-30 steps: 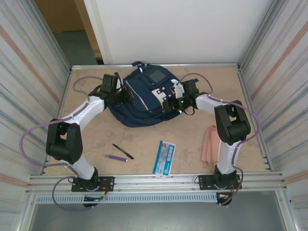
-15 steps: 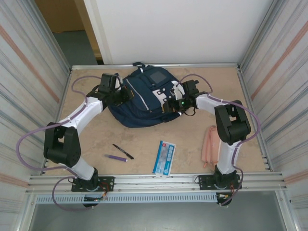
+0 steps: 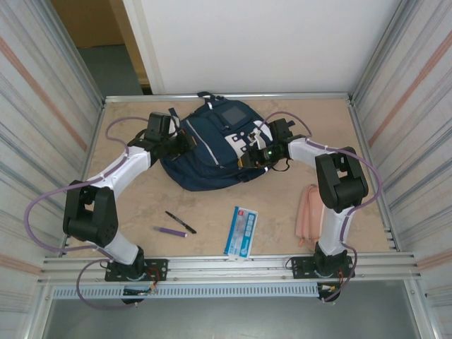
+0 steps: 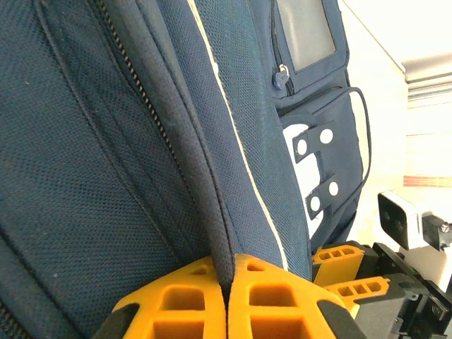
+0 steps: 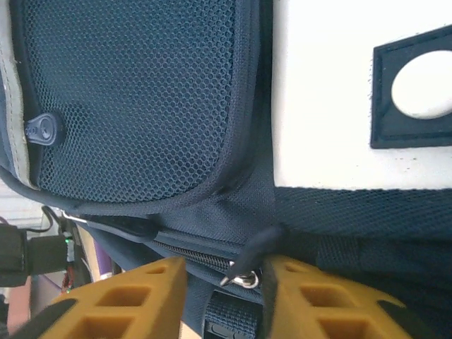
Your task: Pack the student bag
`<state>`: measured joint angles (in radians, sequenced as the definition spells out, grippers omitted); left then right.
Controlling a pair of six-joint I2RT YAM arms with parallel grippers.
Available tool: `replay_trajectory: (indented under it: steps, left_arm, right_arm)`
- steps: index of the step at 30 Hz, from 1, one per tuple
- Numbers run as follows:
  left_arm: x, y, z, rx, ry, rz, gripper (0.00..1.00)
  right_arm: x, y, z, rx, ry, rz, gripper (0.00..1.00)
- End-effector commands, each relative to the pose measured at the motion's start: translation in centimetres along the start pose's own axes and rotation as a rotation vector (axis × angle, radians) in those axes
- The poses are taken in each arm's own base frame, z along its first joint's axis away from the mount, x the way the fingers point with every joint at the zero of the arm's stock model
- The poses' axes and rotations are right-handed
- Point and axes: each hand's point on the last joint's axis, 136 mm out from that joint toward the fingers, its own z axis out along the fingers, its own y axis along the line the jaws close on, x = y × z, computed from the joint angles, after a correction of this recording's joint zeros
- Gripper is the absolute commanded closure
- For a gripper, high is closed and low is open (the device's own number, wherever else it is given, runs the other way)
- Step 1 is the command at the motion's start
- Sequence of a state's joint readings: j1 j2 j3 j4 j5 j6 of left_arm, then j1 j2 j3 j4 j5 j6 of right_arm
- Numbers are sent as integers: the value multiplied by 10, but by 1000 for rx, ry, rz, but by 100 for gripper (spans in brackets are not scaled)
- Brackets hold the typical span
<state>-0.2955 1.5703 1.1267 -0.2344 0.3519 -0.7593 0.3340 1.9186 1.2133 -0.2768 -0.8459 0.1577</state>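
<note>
The student bag lies at the back middle of the table, navy with a white patch and a grey panel. My left gripper is at its left side. In the left wrist view this gripper is shut on a raised seam of the bag's fabric. My right gripper is at the bag's right side. In the right wrist view it stands open, a narrow gap between its fingers. A dark zipper pull with a metal ring lies in that gap, against the right finger, below the mesh pocket.
On the near half of the table lie a black pen, a purple pen and a blue-and-white packet. A pink pencil case lies by the right arm. Metal walls close in the table on both sides.
My right gripper's jaws have narrowed around the zipper pull. The left gripper has stayed almost in place at the bag's seam, and the bag has shifted slightly.
</note>
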Motion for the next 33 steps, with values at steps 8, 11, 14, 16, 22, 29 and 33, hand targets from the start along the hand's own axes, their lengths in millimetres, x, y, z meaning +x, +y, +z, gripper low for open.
replay_trajectory:
  steps: [8,11,14,16,22,29,33]
  left_arm:
    - [-11,-39,-26,120,-50,71,100]
    - [-8,-35,-23,123,-50,51,100]
    - [-5,-33,-22,119,-35,55,100]
    - [-3,-28,-21,110,-40,45,100]
    - [-3,-27,-20,110,-43,39,100]
    - [-9,-23,-15,86,-61,28,100]
    - [-5,-16,-4,85,-56,-12,100]
  right_arm:
    - [12,-14,9,106,9,-45,85]
    - [9,-11,9,140,-13,-65,91]
    - [7,-2,11,144,-60,-125,98]
    - [6,6,11,136,-79,-161,100]
    - [8,40,9,119,-123,-300,100]
    - [14,71,18,132,-124,-437,100]
    - [16,85,30,134,-104,-475,100]
